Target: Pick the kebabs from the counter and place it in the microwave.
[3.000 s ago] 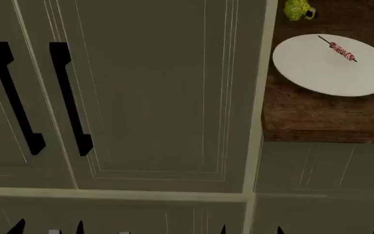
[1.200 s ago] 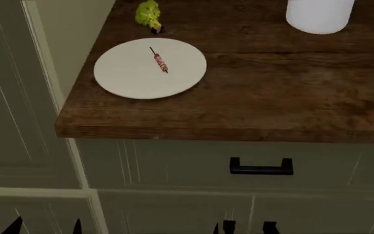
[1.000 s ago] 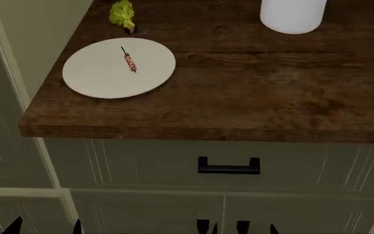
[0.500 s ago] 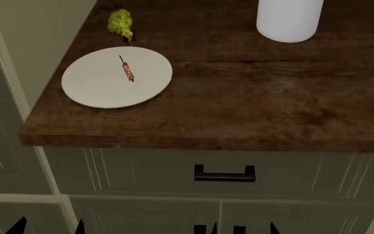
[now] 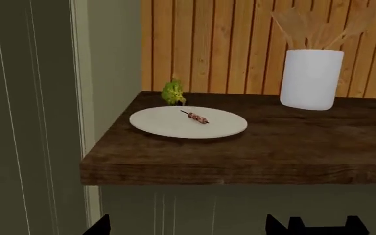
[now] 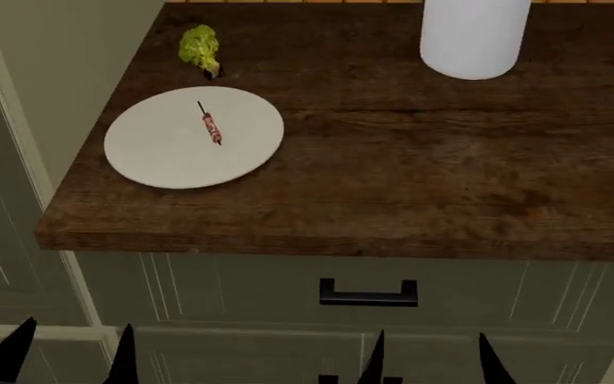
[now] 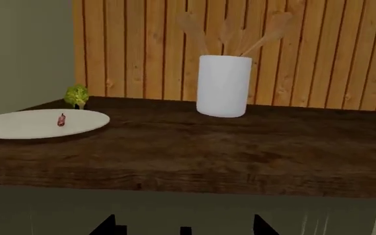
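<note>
Head view looks steeply down on the dark brown wood-grain worktop and shows the pale olive-grey cabinet front below the thick front edge, with a black drawer handle. It cuts off the top of the white cylindrical holder at the back edge. Both wrist views, level with the worktop, show the orange vertical-plank wall behind it and the pale wooden utensils standing in that holder.

A round white plate lies flat near the worktop's left front corner. A green broccoli floret sits just behind the plate, near the left edge, apart from it.

The kebabs lie on the plate, a little behind its middle: one thin dark skewer with small red-pink and pale chunks bunched toward one end and a bare tip pointing to the back edge. In the right wrist view it is foreshortened to a small red spot.

The left gripper and right gripper show only as dark finger points in front of the cabinet, below the worktop; each pair stands spread apart, released, grasping nothing.
</note>
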{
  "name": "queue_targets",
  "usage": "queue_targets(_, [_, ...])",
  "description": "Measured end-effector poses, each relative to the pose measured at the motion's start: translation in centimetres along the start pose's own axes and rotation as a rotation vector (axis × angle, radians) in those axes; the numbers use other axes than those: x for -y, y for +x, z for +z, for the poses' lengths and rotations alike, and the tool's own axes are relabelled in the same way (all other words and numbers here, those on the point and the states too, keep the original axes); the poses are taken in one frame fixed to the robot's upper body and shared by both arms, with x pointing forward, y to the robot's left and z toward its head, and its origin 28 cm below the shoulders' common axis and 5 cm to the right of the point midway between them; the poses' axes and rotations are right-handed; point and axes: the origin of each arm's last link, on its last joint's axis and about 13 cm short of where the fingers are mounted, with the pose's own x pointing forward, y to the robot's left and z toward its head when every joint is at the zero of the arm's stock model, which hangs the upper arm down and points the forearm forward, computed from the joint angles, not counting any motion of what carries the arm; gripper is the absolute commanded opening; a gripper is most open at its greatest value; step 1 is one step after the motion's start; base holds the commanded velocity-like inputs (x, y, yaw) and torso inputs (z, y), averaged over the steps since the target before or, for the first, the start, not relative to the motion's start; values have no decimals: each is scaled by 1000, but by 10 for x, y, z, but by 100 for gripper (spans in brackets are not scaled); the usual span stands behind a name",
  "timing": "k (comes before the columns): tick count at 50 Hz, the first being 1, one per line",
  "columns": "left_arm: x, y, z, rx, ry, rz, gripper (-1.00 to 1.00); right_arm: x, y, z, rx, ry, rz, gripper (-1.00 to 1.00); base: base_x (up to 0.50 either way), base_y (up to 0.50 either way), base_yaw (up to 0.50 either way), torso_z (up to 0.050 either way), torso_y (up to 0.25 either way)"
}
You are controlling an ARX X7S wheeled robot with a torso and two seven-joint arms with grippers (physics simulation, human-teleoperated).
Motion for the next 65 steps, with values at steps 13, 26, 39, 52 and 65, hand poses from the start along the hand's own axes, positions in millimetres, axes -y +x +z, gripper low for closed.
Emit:
queue_targets(13, [2, 18, 36, 42, -9, -48, 100, 20, 20, 46, 130, -78, -71, 100, 0, 0, 0, 50, 27])
queue_targets(26, [9, 44, 81, 84, -24, -82, 100, 41, 24, 118, 357, -139, -155, 100, 0, 0, 0, 13, 2])
queue_targets(39, [13, 67, 113, 77, -27, -92, 100, 45, 9, 202, 694, -185, -137, 100, 0, 0, 0, 0, 0])
queue_targets(52, [23, 78, 144, 8, -28, -108, 100, 33, -15, 240, 847, -262, -11, 100, 0, 0, 0, 0, 0])
queue_targets(65, [29, 97, 161, -224, 21, -95, 100, 45, -28, 245, 820, -271, -113, 100, 0, 0, 0, 0, 0])
